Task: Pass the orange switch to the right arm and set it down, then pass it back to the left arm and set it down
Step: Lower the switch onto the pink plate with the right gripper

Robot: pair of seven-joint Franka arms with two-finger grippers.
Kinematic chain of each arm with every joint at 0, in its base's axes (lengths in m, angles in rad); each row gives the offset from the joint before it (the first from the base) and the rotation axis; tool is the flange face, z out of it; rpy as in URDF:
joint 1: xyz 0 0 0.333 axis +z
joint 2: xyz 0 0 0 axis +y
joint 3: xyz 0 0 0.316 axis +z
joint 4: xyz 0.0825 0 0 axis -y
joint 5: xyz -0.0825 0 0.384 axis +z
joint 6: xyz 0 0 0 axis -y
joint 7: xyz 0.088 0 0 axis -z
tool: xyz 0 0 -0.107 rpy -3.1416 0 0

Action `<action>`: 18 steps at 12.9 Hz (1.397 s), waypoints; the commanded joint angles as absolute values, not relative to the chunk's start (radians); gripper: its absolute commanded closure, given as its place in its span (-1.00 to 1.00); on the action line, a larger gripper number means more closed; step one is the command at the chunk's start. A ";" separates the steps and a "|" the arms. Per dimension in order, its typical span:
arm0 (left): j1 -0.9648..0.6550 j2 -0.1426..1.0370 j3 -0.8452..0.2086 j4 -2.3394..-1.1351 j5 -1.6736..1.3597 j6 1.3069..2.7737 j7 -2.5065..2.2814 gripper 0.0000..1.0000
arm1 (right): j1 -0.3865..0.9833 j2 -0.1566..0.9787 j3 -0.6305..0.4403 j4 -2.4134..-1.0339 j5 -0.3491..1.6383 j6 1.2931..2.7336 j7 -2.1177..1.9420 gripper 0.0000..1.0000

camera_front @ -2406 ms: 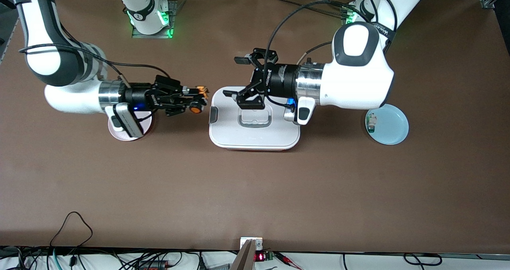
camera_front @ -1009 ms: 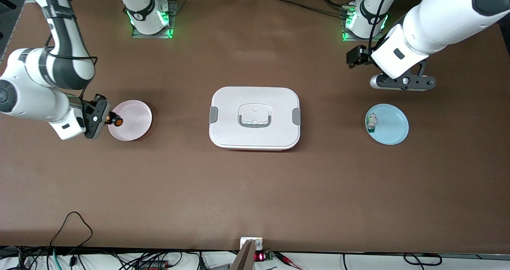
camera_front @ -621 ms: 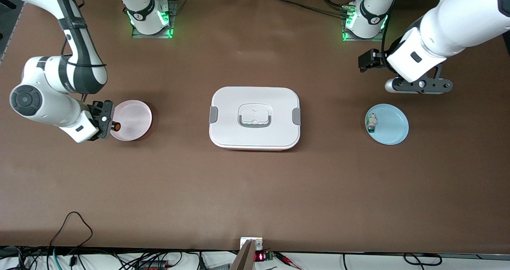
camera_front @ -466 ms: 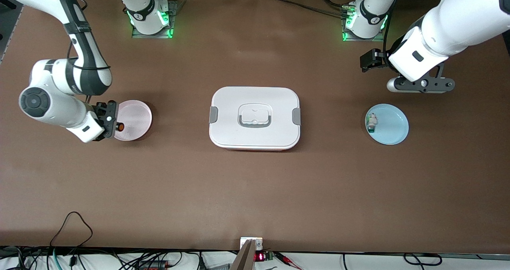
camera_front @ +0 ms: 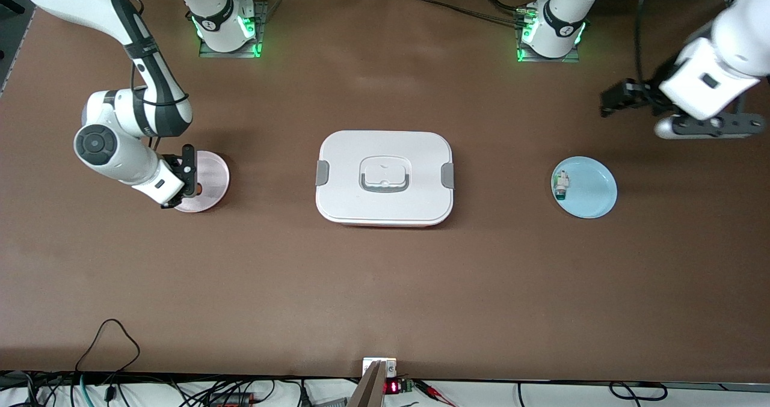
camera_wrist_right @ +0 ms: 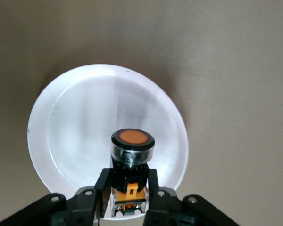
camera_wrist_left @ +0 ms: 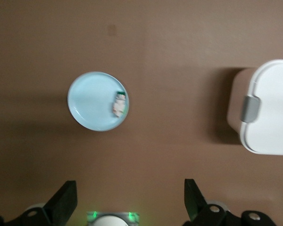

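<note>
Pink plate (camera_front: 207, 181) sits near the tabletop edge at the right arm's end, and the right gripper (camera_front: 187, 177) hangs over its rim. In the right wrist view, that gripper's fingers (camera_wrist_right: 102, 181) are clamped on the black body of the orange switch (camera_wrist_right: 131, 160), its round orange button end pointing up, away from the plate (camera_wrist_right: 80, 122); the switch is held above the plate, not resting on it.

At the tabletop's centre stands the white box (camera_front: 384, 177), lid on, grey clips on both short sides, well apart from both plates.

Toward the left arm's end lies a light blue plate (camera_front: 589, 187) carrying a small white-and-green component (camera_front: 560, 185) at the rim facing the box.

Over bare tabletop near the edge at the left arm's end, the left gripper (camera_front: 613, 100) is raised, clear of the blue plate. The left wrist view shows its fingers (camera_wrist_left: 63, 205) spread wide with nothing between them.
</note>
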State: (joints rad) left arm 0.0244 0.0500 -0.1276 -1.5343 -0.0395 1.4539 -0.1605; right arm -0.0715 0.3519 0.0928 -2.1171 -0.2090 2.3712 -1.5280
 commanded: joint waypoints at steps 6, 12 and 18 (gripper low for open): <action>0.018 -0.016 -0.163 -1.631 0.123 1.506 -0.129 -1.00 | -0.078 0.299 0.095 -2.226 -0.229 2.433 -1.545 0.69; -0.032 -0.008 -0.152 -1.603 0.100 1.494 -0.192 -1.00 | -0.086 0.290 0.092 -2.299 -0.242 2.486 -1.540 0.69; -0.103 0.018 -0.104 -1.560 0.100 1.491 -0.249 -1.00 | -0.087 0.262 0.089 -2.289 -0.230 2.490 -1.529 -1.00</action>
State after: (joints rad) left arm -0.0938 -0.0032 -0.1233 -1.5941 0.1022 1.4941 -0.2460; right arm -0.0789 0.3086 0.0848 -2.2717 -0.2252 2.4785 -1.5296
